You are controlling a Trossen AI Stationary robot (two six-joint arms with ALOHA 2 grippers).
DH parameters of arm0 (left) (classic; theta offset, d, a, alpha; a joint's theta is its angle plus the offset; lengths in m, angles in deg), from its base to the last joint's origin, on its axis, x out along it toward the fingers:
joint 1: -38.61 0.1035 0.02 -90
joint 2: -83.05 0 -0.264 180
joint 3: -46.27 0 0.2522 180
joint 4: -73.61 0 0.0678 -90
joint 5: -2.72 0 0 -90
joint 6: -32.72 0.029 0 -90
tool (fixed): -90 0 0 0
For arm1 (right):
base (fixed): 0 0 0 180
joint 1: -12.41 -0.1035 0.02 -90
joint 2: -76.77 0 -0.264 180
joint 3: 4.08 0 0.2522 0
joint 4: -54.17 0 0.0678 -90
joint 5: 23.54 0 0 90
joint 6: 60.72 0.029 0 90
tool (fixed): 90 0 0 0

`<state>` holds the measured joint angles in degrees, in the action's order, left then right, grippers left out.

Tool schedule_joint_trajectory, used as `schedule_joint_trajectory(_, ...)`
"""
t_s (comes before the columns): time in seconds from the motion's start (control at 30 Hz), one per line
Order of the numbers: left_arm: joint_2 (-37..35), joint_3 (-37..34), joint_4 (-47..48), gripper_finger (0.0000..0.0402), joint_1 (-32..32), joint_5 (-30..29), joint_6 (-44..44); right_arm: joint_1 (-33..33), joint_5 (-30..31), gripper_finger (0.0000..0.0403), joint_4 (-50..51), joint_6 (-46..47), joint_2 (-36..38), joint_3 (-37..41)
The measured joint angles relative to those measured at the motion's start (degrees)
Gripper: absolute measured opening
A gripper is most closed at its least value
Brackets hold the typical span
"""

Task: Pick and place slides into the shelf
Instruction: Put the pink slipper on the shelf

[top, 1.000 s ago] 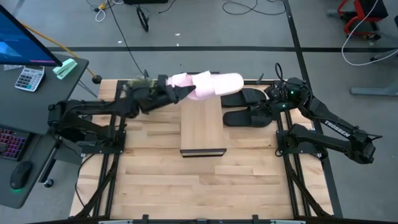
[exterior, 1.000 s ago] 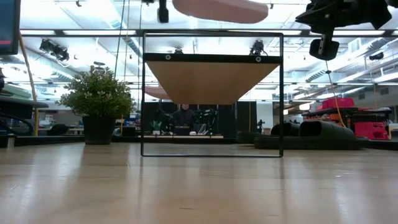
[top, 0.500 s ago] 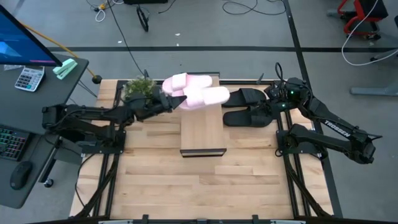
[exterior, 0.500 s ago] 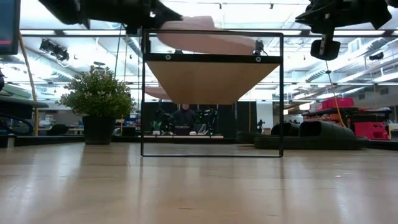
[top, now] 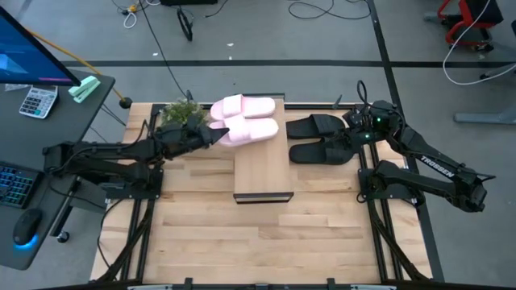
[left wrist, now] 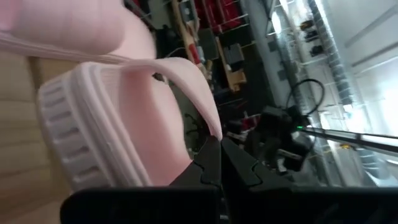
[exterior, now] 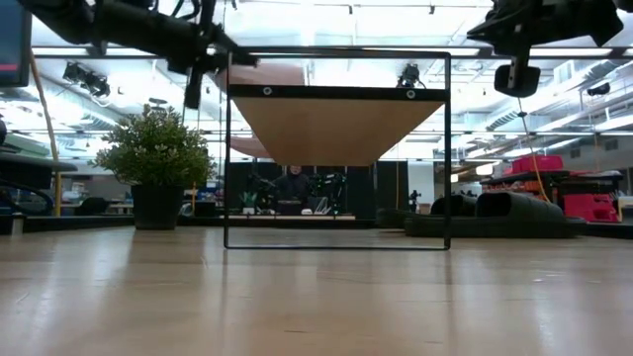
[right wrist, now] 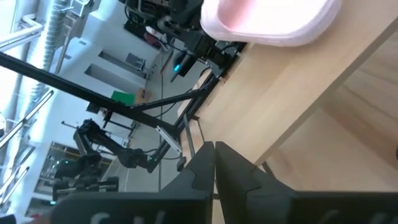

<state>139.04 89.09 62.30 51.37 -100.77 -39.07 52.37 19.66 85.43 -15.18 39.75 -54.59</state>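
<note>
Both pink slides (top: 246, 120) are seen side by side on the shelf (top: 262, 165) top, upper centre — the nearer one's strap is pinched by the closed left gripper (top: 216, 133). The right gripper (top: 348, 138), fingers together and holding nothing, is poised over the black slides (top: 318, 138) at upper right.

A robotics lab — floor cables (top: 161, 48), other robot arms (right wrist: 118, 155), ceiling striplights (exterior: 129, 20).

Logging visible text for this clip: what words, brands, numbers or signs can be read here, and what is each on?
"TROSSEN": white letters on the right arm, high view.
Calculator keys and monitor content: too small to read.
No text on the slides or the shelf.
</note>
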Motion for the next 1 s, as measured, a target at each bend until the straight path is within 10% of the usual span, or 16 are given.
schedule_joint_trajectory(1.0,-0.72,-3.59,4.84,0.0,3.96,-1.82,0.57,-0.02,1.24,0.002,-0.01,0.88,0.0,0.0)
